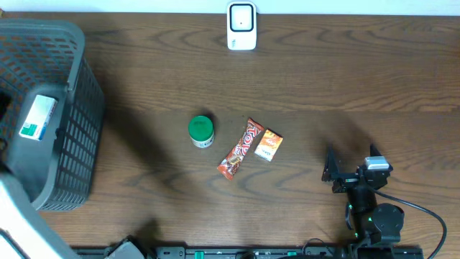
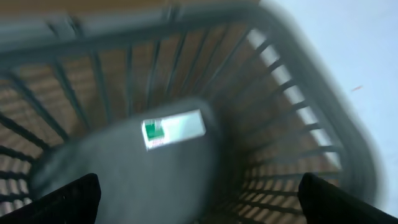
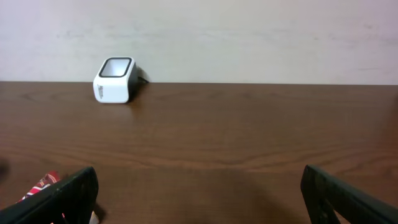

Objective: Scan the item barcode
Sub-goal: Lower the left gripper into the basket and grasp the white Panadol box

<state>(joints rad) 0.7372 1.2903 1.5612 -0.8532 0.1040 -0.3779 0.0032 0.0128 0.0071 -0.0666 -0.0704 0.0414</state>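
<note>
One box (image 1: 37, 117) — lying inside the grey basket (image 1: 75, 144).

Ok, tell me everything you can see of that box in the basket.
The box is small, flat and rectangular. It is white with a green band at one end and looks like cardboard. It lies flat on the floor of the dark slatted plastic basket, at the far left in the overhead view. Only the basket floor touches it, and nothing grips it. Its print is too blurred to read.
</note>
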